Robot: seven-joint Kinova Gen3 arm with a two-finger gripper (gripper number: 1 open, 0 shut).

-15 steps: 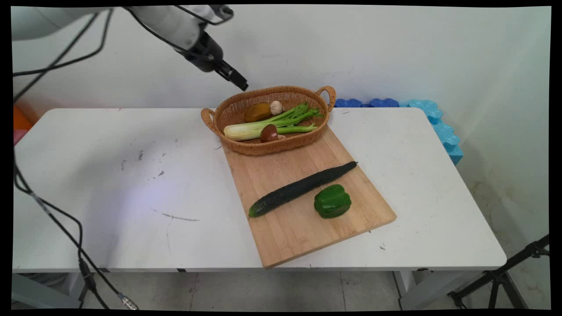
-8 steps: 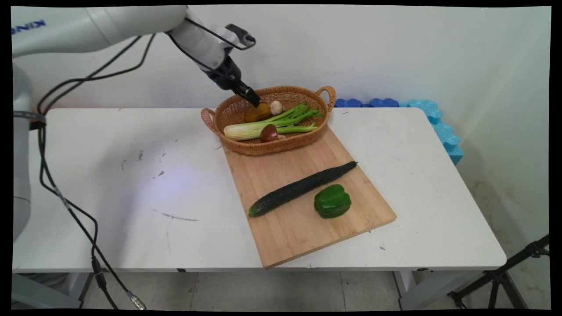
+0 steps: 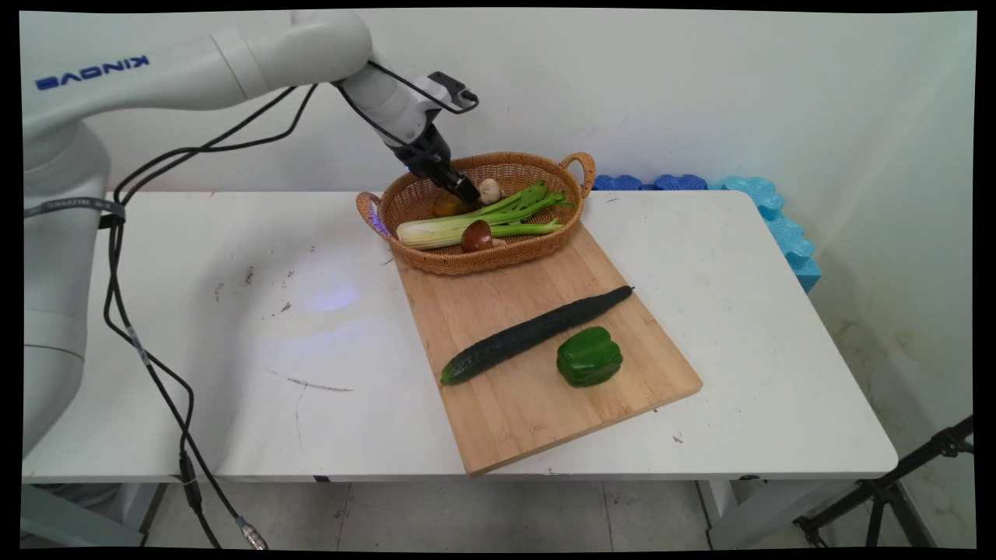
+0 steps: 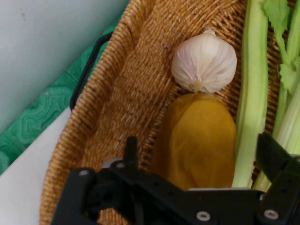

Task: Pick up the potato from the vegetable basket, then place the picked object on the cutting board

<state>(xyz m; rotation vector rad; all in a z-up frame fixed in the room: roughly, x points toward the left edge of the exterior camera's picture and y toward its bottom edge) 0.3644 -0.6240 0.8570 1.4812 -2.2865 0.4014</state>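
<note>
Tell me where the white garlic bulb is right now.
The white garlic bulb lies in the woven wicker basket at its far side, touching the yellow-brown potato, beside the celery.

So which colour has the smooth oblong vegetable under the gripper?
Mustard yellow vegetable, clearest in the hand view.

- Arm [image 3: 179, 66] was glossy white, with rounded tubular links; KINOVA stood in blue letters on the big link, reading upside down.
- Thick white column left of the table [image 3: 194, 311] wore a dark band with pale lettering.
- Black cables [image 3: 148, 365] looped off the arm and hung past the table's left front, ending in a metal connector.
- Gripper [image 4: 201, 187] was matte black, its linkage dotted with silver screws.
- Small black bracket sat on the white wrist.
</note>
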